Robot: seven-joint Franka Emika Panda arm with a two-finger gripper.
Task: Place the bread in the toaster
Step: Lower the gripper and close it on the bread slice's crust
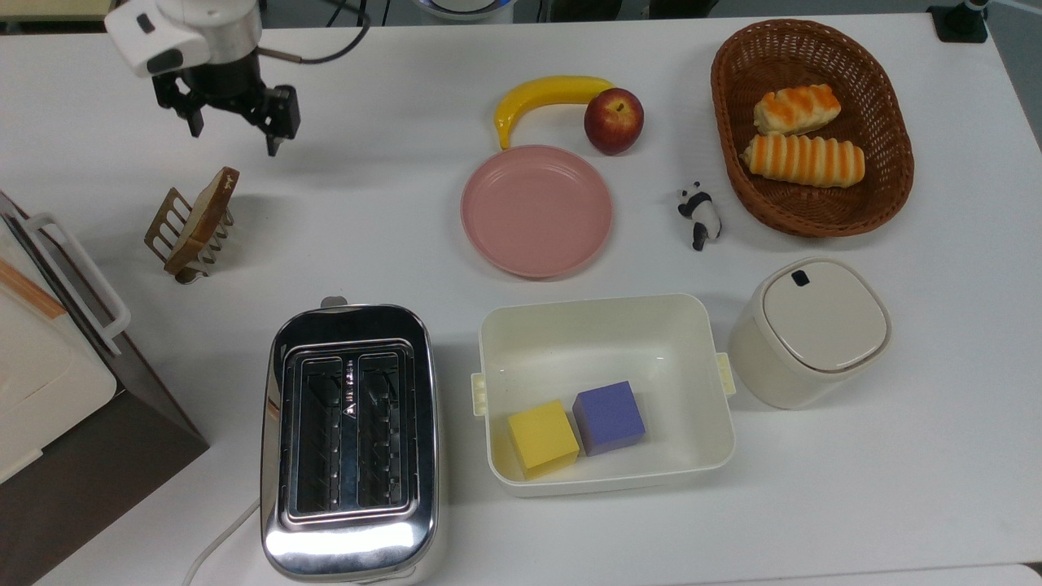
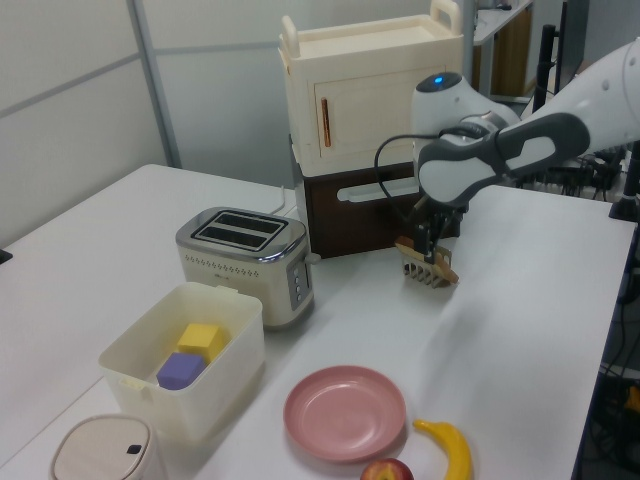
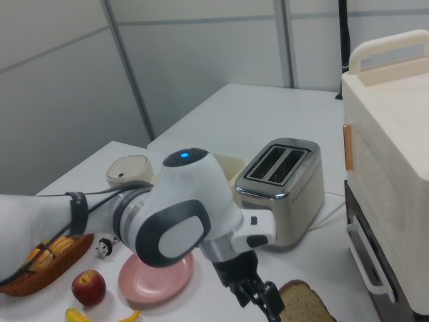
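The gripper (image 1: 234,137) is seen near the far left corner of the white worktop (image 1: 391,203) in the top view, its two fingers (image 1: 273,142) spread apart with nothing between them; it hangs above the worktop, close to the rack but apart from it. The bread (image 1: 202,218) is found standing on edge in a small wire rack (image 1: 175,232) near the top view's left edge, just in front of the gripper; in the left view the gripper (image 2: 430,243) is seen directly over the bread (image 2: 428,255). The toaster (image 1: 350,439) is set at the near edge, well apart from the rack, both slots uncovered; a small mark is seen between the slots but cannot be read. Beside the toaster, on the top view's right, a cream tub (image 1: 606,325) is placed, in which a yellow cube (image 1: 542,437) and a purple cube (image 1: 609,417) lie touching; a pink plate (image 1: 536,210) is laid near the middle, with a banana (image 1: 541,96) and an apple (image 1: 613,120) just behind it.
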